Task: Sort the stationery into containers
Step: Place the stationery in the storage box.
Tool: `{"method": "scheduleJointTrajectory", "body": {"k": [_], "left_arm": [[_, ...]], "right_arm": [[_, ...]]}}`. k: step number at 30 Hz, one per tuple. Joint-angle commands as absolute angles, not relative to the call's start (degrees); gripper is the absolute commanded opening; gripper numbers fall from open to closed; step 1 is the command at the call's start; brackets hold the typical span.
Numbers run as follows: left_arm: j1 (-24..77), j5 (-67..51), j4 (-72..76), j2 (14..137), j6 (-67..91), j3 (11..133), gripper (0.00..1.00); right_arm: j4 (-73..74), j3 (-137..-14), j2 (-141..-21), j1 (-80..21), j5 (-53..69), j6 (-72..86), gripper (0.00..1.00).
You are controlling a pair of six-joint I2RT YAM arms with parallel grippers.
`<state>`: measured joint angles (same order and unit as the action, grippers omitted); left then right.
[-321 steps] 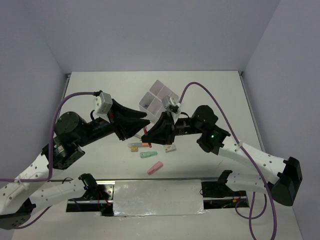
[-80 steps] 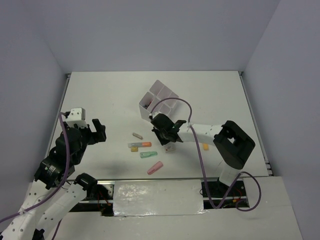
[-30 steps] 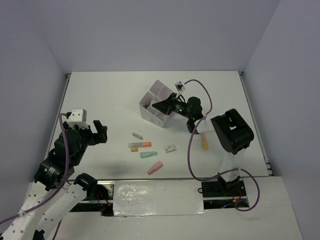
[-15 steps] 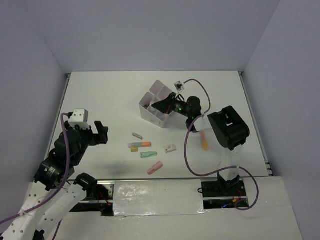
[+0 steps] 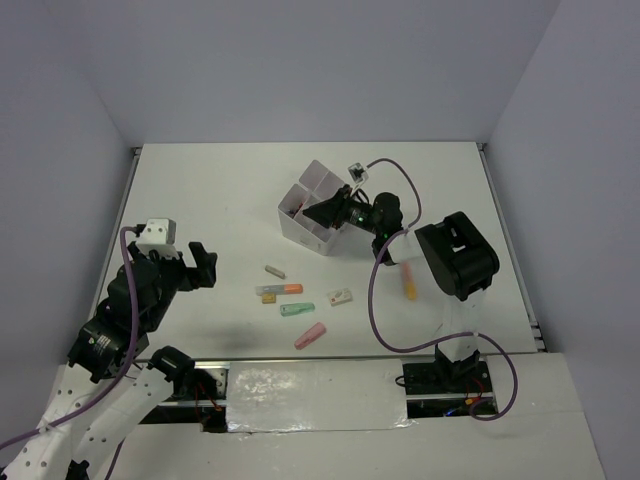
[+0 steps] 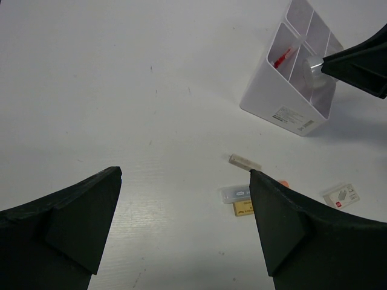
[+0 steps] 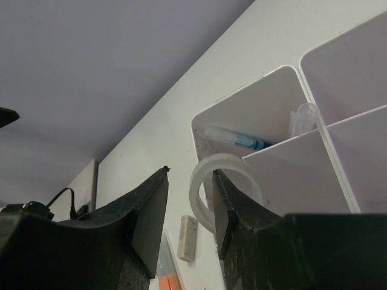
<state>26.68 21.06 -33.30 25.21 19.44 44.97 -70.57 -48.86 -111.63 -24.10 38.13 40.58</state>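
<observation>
R gripper (image 7: pixel 190 172) part-open, tape roll (image 7: pixel 230 162) loose btwn fingers (image 7: pixel 145 211); light, slick ring, I'd pinch its rim. L gripper (image 6: pixel 184 174) wide, empty.

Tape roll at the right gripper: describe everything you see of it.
The tape roll is a translucent whitish ring with an open centre, standing on edge between the fingers of the right gripper, over the rim of the divided white box. A gap shows beside one finger, so it looks unclamped. Which compartment lies beneath is unclear.
</observation>
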Motion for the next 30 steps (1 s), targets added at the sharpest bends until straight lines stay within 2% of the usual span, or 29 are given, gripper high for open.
{"method": "scheduleJointTrajectory", "body": {"k": [1,4,11,16,24,30], "left_arm": [[26.4,20.6,-30.8,24.4,18.4,45.0,0.99],[26.4,20.7,-30.8,24.1,18.4,44.8,0.99],[26.4,20.7,-30.8,23.6,18.4,44.9,0.99],[26.4,20.7,-30.8,23.6,18.4,44.9,0.99],[26.4,20.7,-30.8,23.4,18.4,45.0,0.99],[26.4,20.7,-30.8,23.0,18.5,44.8,0.99]], "right_arm": [[-70.4,-50.2,-110.2,-23.6,37.8,38.6,0.43],[-71.5,-49.6,-110.3,-23.3,37.7,39.6,0.43],[-58.6,-49.7,-107.6,-23.5,34.0,34.2,0.45],[-56.3,-47.8,-104.7,-23.4,32.8,33.0,0.45],[-50.4,-47.1,-99.8,-23.6,30.4,29.5,0.51],[-44.3,-49.5,-101.8,-23.5,30.0,28.3,0.52]]}}
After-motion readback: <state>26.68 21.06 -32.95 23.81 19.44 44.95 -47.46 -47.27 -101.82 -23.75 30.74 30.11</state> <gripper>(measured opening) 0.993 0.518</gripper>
